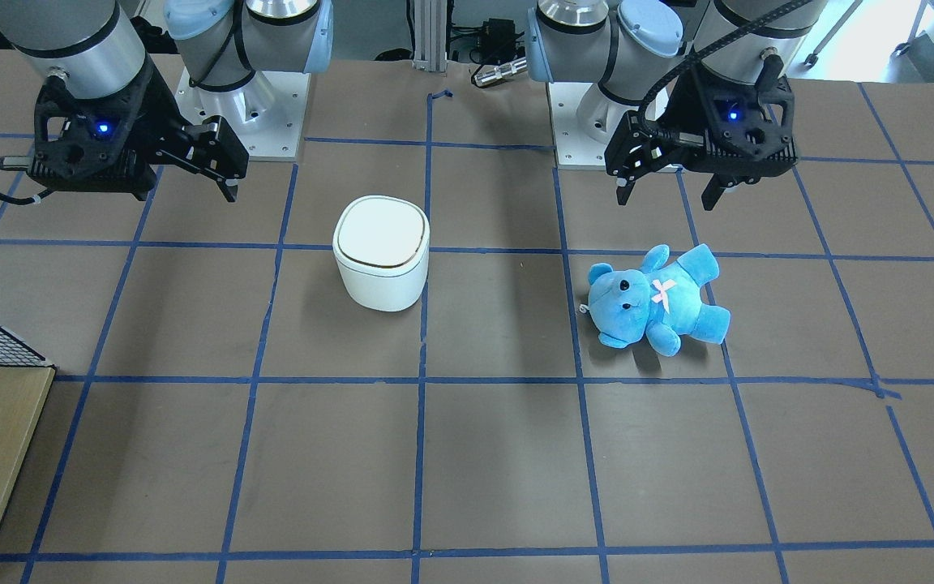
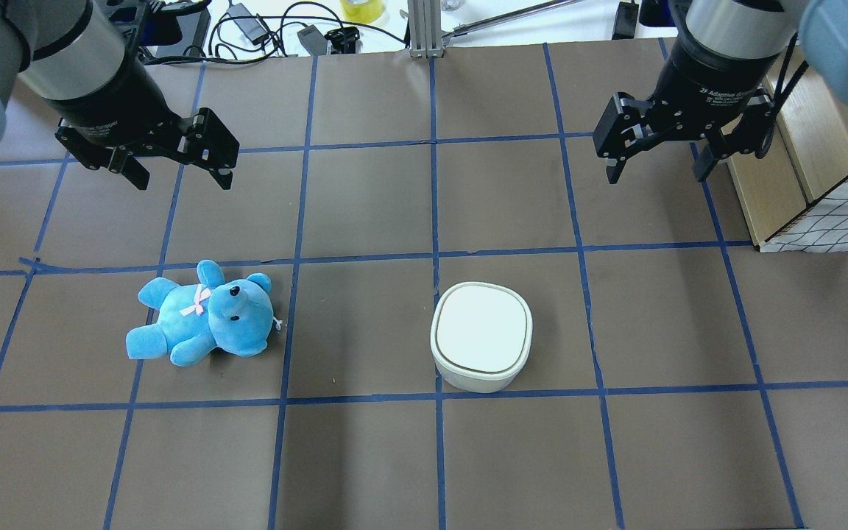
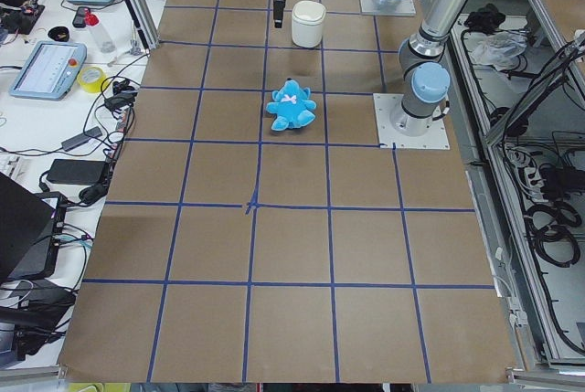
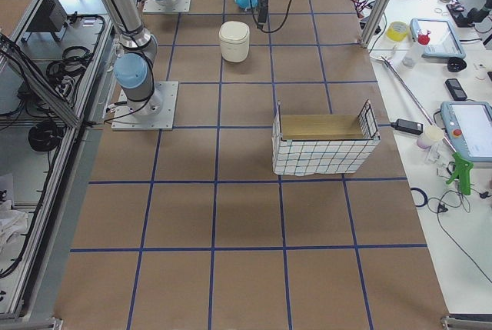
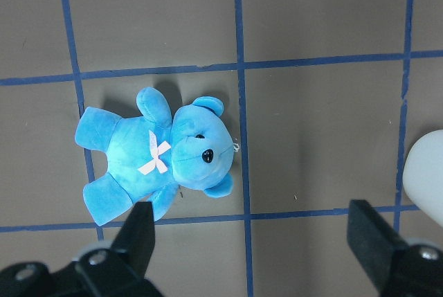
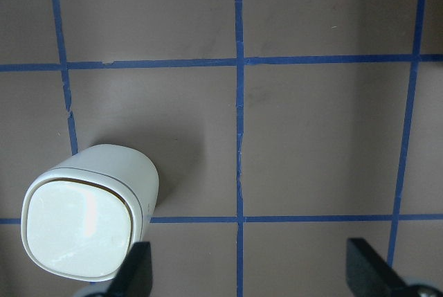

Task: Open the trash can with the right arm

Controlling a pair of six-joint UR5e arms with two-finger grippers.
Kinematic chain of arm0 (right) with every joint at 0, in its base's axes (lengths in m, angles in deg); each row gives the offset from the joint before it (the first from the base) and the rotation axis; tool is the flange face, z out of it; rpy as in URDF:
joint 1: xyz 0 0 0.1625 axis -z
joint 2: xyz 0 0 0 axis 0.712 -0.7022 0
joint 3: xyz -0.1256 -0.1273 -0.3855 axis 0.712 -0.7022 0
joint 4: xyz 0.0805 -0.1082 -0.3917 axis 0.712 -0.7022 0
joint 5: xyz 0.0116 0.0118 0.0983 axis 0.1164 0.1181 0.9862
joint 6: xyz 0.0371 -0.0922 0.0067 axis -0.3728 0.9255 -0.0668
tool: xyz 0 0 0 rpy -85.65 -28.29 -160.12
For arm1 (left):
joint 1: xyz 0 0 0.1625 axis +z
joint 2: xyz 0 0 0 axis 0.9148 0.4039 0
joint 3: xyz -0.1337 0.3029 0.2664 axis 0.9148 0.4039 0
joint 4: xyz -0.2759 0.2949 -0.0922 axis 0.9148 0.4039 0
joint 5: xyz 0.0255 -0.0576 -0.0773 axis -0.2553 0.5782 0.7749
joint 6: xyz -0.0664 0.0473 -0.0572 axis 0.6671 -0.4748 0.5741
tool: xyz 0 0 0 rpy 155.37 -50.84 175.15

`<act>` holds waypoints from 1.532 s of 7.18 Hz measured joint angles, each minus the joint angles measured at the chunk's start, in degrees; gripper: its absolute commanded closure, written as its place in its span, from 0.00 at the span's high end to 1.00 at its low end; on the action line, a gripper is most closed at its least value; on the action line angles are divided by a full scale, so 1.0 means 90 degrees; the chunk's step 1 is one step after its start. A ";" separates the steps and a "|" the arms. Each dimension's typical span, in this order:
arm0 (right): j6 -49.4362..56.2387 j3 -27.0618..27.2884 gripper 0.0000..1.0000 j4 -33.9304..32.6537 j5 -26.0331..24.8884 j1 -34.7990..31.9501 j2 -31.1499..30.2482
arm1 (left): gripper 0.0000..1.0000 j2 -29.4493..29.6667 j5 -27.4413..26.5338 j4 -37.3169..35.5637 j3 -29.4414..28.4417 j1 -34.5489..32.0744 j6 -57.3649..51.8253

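The white trash can (image 2: 481,335) stands upright on the brown table with its lid shut; it also shows in the front view (image 1: 382,251) and the right wrist view (image 6: 86,221). My right gripper (image 2: 656,175) is open and empty. It hangs above the table, apart from the can, farther out and off to its side, and also shows in the front view (image 1: 187,185) and its own wrist view (image 6: 249,269). My left gripper (image 2: 182,180) is open and empty, above and beyond the blue teddy (image 2: 203,316).
The blue teddy (image 1: 657,300) lies on its back on the table's left half, also in the left wrist view (image 5: 159,155). A wire-sided wooden crate (image 2: 829,213) stands at the right edge, near my right arm. Blue tape lines grid the table.
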 measured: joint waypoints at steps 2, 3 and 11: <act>0.0000 0.0000 1.00 0.0000 0.0002 0.0000 0.0000 | 1.00 0.0000 0.0000 0.0000 0.0000 0.0000 0.0000; 0.0000 0.0001 1.00 0.0000 0.0006 -0.0001 0.0000 | 1.00 0.0000 0.0000 0.0000 0.0000 0.0000 0.0000; -0.1352 -0.0010 0.33 -0.0067 0.0280 -0.0639 -0.0013 | 1.00 0.0000 0.0002 0.0000 0.0000 0.0000 0.0000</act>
